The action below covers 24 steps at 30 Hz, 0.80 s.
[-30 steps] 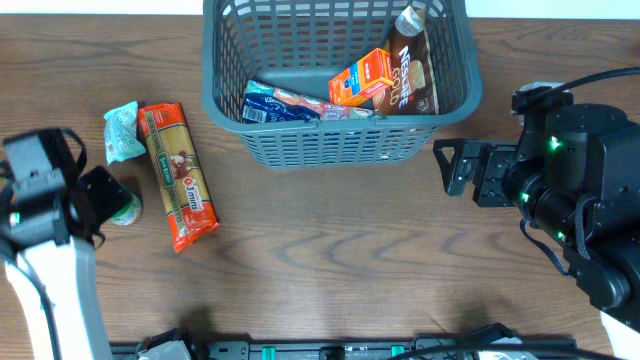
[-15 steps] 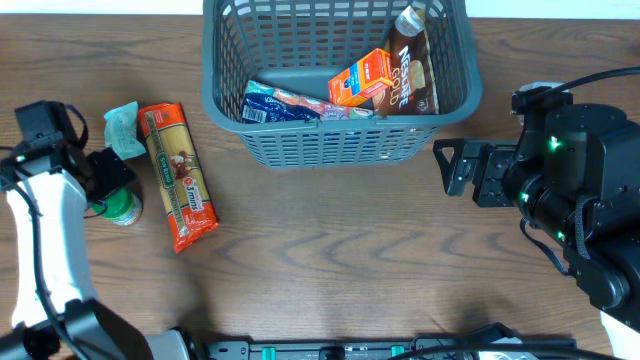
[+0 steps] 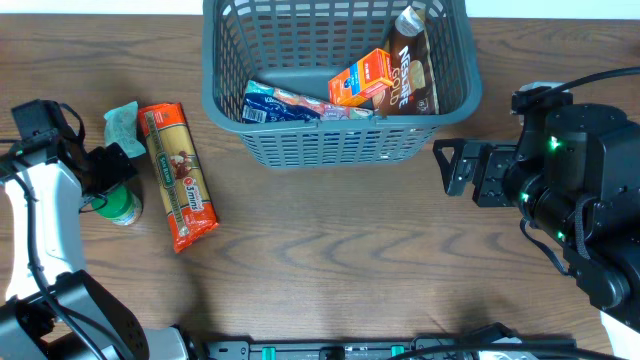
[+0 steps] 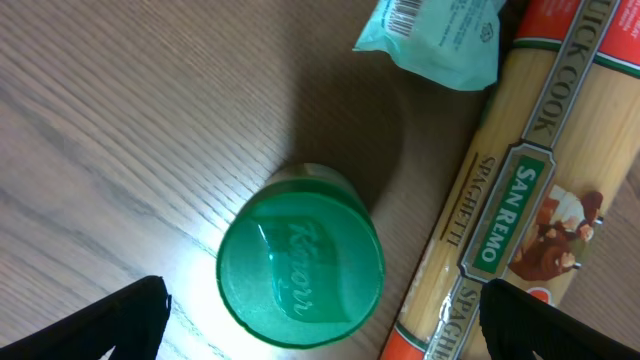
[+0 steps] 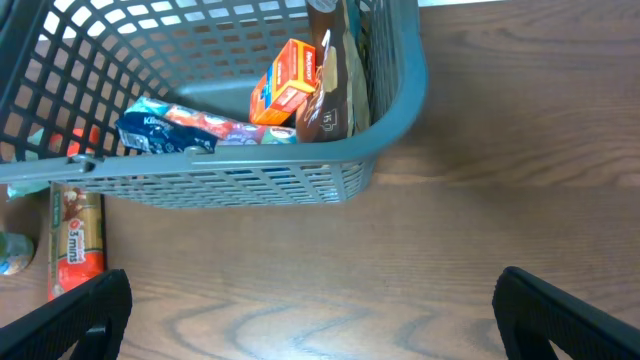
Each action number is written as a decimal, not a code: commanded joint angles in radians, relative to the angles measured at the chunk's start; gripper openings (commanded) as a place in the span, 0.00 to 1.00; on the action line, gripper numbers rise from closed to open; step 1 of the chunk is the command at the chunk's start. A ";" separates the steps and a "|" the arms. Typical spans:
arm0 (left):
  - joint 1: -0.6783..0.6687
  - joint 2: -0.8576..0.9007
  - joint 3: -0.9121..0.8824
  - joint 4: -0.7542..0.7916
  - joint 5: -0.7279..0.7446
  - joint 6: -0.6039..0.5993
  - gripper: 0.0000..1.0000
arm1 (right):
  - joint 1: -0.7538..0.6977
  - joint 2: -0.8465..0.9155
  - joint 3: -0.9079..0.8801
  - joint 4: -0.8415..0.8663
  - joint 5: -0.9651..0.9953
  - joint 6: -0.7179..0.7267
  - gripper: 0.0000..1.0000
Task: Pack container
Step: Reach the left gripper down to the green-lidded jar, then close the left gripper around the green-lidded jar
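Observation:
The dark grey basket [image 3: 330,145] stands at the back centre and also shows in the right wrist view [image 5: 250,185]. It holds a blue packet [image 3: 280,105], an orange box [image 3: 362,78] and a brown coffee pouch [image 3: 412,62]. On the table to its left lie a spaghetti pack [image 3: 178,175], a teal packet [image 3: 122,130] and a green-lidded jar [image 3: 122,207]. My left gripper [image 3: 108,165] is open just above the jar; in the left wrist view the green lid [image 4: 300,268] sits between the wide-apart fingers of that gripper [image 4: 322,305]. My right gripper [image 3: 446,170] is open and empty, right of the basket.
The spaghetti pack [image 4: 520,190] lies right beside the jar, and the teal packet [image 4: 435,35] lies just behind it. Bare wooden table [image 5: 320,290] lies under the right gripper [image 5: 310,305]. The right arm's body fills the right edge.
My left arm has swung toward the back of the table, leaving the jar more exposed in the overhead view. The right arm and the groceries have not moved.

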 commanded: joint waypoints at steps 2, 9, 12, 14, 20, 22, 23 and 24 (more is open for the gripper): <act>0.032 0.027 -0.002 0.001 0.024 0.017 0.98 | -0.009 0.001 0.011 -0.002 -0.004 0.010 0.99; 0.044 0.100 -0.002 0.005 0.051 0.020 0.98 | -0.009 0.001 0.011 -0.002 -0.004 0.010 0.99; 0.044 0.126 -0.002 0.008 0.051 0.021 0.98 | -0.009 0.001 0.011 -0.002 -0.004 0.010 0.99; 0.044 0.142 -0.002 0.011 0.051 0.021 0.98 | -0.009 0.001 0.011 -0.002 -0.004 0.010 0.99; 0.044 0.193 -0.002 0.039 0.051 0.023 0.99 | -0.009 0.001 0.011 -0.002 -0.004 0.010 0.99; 0.044 0.206 -0.002 0.046 0.051 0.025 0.99 | -0.009 0.001 0.011 -0.002 -0.004 0.010 0.99; 0.044 0.214 -0.002 0.049 0.051 0.025 0.98 | -0.009 0.001 0.011 -0.002 -0.004 0.010 0.99; 0.044 0.221 -0.002 0.049 0.051 0.025 0.99 | -0.009 0.001 0.011 -0.002 -0.004 0.010 0.99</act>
